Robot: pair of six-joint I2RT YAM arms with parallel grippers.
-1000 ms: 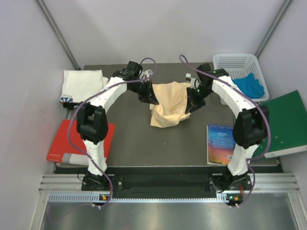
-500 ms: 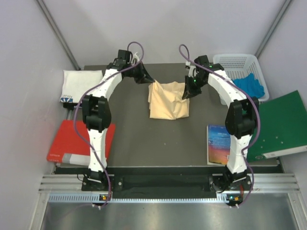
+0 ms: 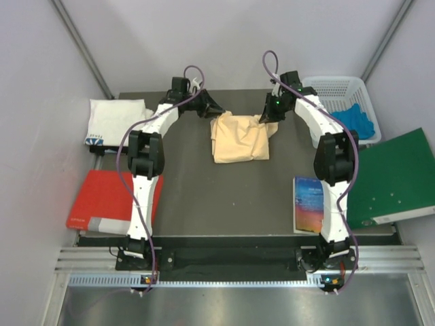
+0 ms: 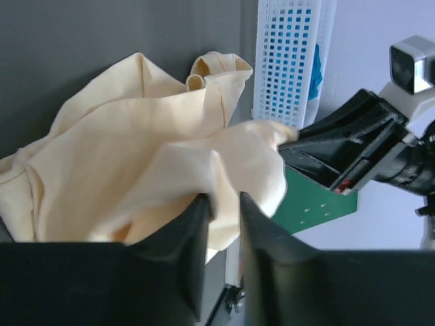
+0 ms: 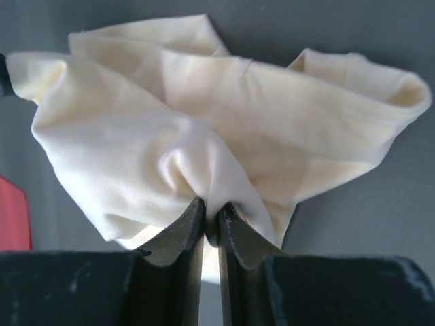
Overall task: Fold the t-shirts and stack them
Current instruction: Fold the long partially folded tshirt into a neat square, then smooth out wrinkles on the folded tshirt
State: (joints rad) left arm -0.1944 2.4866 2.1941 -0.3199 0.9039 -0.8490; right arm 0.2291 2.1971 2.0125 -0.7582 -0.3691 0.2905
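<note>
- The red book (image 3: 102,197) lies at the near left edge of the table (image 3: 204,197), partly hidden by the left arm.
- The blue book (image 3: 312,202) lies at the near right edge, just beside the right arm. The green folder (image 3: 401,173) sits askew past it, off to the right.
- The peach shirt (image 3: 239,139) lies bunched and roughly squared in the middle of the far half of the table. Most of it rests on the surface, and its two far corners are drawn up and outward.
- The left gripper (image 3: 215,111) is at the shirt's far left corner. In its wrist view the fingers (image 4: 194,238) stand only a narrow gap apart, with a fold of the peach shirt loose at their tips.
- The right gripper (image 3: 268,117) is at the far right corner. Its fingers (image 5: 178,234) are almost together and pinch a small pleat of the same shirt. The left wrist view also shows that corner running into its tips.
- The white shirt (image 3: 114,119) lies folded flat at the far left edge, well apart from the peach one. Its dark-blue print (image 3: 97,138) is on the near edge.
- The white basket (image 3: 325,87) stands at the far right corner with a blue cloth (image 3: 355,121) inside it.
</note>
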